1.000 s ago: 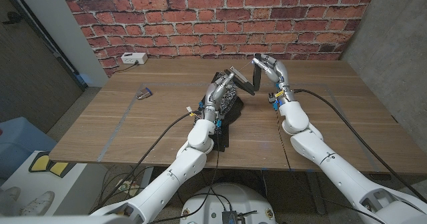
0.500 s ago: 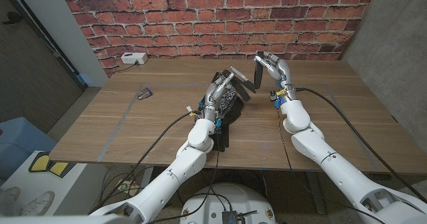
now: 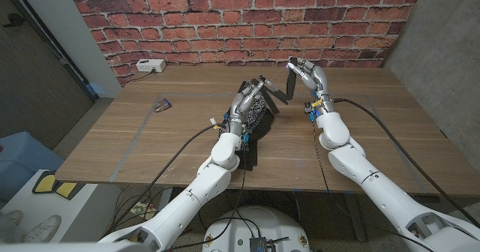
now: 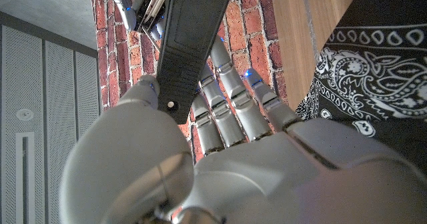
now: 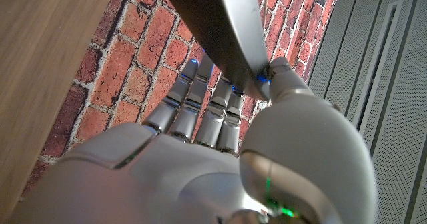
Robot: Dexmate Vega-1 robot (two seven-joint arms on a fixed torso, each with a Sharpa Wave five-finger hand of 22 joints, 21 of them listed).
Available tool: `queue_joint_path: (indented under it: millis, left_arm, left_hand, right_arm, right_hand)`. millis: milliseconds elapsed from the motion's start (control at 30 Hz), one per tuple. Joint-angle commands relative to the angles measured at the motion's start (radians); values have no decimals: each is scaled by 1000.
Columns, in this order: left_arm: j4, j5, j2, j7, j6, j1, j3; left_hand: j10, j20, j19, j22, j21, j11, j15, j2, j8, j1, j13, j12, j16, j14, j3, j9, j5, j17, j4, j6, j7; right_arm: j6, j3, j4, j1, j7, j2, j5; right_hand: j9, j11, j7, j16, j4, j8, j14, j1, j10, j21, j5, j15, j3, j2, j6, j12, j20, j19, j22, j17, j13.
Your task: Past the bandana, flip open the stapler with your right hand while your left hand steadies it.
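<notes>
- While the stapler (image 3: 274, 91) is not yet folded fully back, its top arm already stands raised well off the base, so I judge the flip to be mostly made and only the last part of the swing left.
- The stapler is held in the air past the far edge of the black patterned bandana (image 3: 255, 117), about twelve o'clock from the cloth's middle and a little past the centre of the desk (image 3: 150, 143).
- The left hand (image 3: 246, 104) grips the stapler's lower part: in the left wrist view the dark metal bar (image 4: 190, 41) runs between the thumb and the curled fingers (image 4: 227, 97), which hold it steady.
- The right hand (image 3: 307, 76), at about two o'clock from the stapler, pinches the tip of the raised arm; in the right wrist view the thumb presses the grey bar (image 5: 230, 31) against the fingertips.
- The raised arm runs from the hinge between the two hands up toward the right hand, toward twelve o'clock.
- What is left, as I read it: carry the arm over until it lies open, then let go with both hands. The left hand's hold matters, since the base could move with the pull.
- Against the frame a second ago, the right hand has barely moved and the top arm stands as it did; the gap between arm and base looks the same.
- The left hand and the bandana sit as they did.
- A small purple thing (image 3: 161, 106) lies well apart at nine o'clock, and a white box (image 3: 150, 66) rests by the brick wall at ten o'clock.
</notes>
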Motion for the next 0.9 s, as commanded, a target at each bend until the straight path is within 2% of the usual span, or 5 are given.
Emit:
queue_joint_path:
  millis: [33,200,667,767,900]
  left_arm:
    - [31,-18,-9,-15,-35,-1,-3]
    - [57,-31,-21,-30,-58,-7,-5]
    - [106,-30,-46,-35,-107,-18,-10]
    - [113,-27,-51,-32,-119,-19,-11]
    - [123,-26,-58,-32,-135,-21,-14]
  left_hand:
    - [23,-10,-6,3,4,-11,-95,164,7,153,6,-1,-10,-4,7,1,9,0,8,23,-29]
    - [24,-22,-9,1,5,-11,-96,162,6,155,6,-2,-15,-4,10,1,11,-2,10,23,-32]
    - [24,-30,-5,-1,11,-11,-97,161,2,160,7,-5,-17,13,15,-2,16,-1,11,23,-34]
    - [29,-33,3,-1,20,-13,-95,146,-1,173,9,-11,31,85,6,-1,17,30,-1,24,-34]
    - [30,-40,8,-1,23,-13,-96,144,-2,177,9,-12,37,89,4,0,17,36,-5,24,-33]
  right_arm:
    - [16,4,1,-4,1,5,5]
    - [23,8,-1,-9,-9,12,2]
    - [52,33,-8,-36,-59,35,-4]
    - [61,39,-7,-44,-70,44,-1]
    - [72,45,-4,-53,-78,53,4]
  right_hand:
    - [3,-20,-65,3,56,-2,8,106,27,10,5,-174,65,106,73,6,-49,-5,6,5,5]
    - [3,-20,-64,3,55,-2,7,108,28,16,5,-174,66,105,74,6,-49,-7,11,8,6]
    - [4,-20,-61,-1,55,-4,5,111,34,30,5,-174,70,104,79,7,-50,-18,24,15,3]
    - [5,-19,-60,-1,55,-4,5,112,35,33,4,-174,70,104,80,6,-49,-19,27,16,1]
    - [5,-19,-59,-1,55,-4,6,113,35,35,4,-175,71,103,81,6,-49,-22,29,18,1]
